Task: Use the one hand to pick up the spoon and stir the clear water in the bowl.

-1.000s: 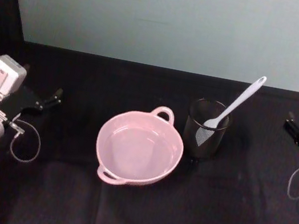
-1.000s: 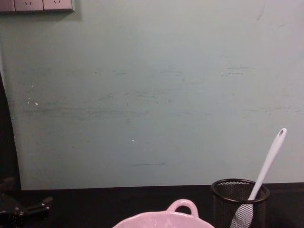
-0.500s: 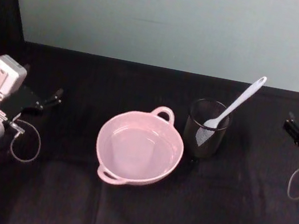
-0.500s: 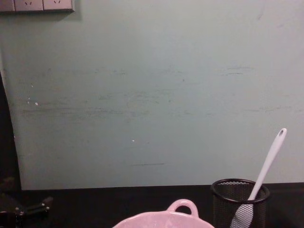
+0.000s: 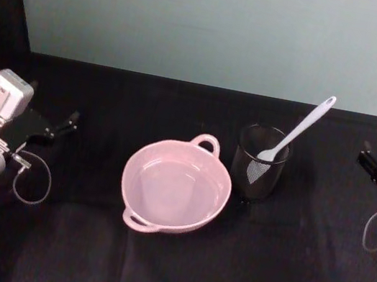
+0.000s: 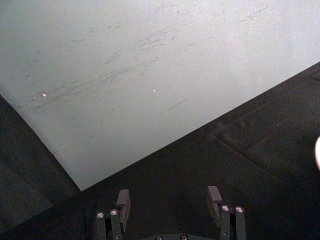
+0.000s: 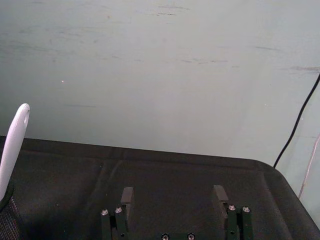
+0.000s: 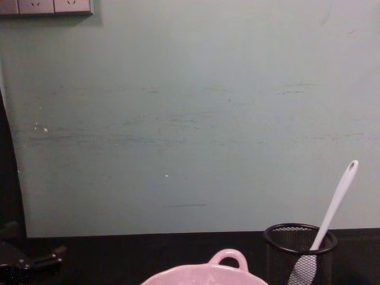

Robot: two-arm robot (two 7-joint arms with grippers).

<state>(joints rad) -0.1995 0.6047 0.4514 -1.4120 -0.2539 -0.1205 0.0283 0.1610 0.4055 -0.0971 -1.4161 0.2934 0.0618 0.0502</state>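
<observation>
Right pincer (image 5: 373,165) open, spoon (image 5: 297,131) in mesh cup (image 5: 258,172) well left

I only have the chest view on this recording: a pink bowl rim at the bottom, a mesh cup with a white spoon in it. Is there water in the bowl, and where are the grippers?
Observer: The head view looks into the bowl; a water line shows inside its wall.
Operator: And the right gripper?
Observer: The right gripper sits at the table's far right edge, apart from the spoon and the mesh cup. Its wrist view shows the fingers spread with nothing between them.
Operator: The left one?
Observer: The left gripper is near the table's left side, well clear of the bowl, open and empty in its wrist view.
</observation>
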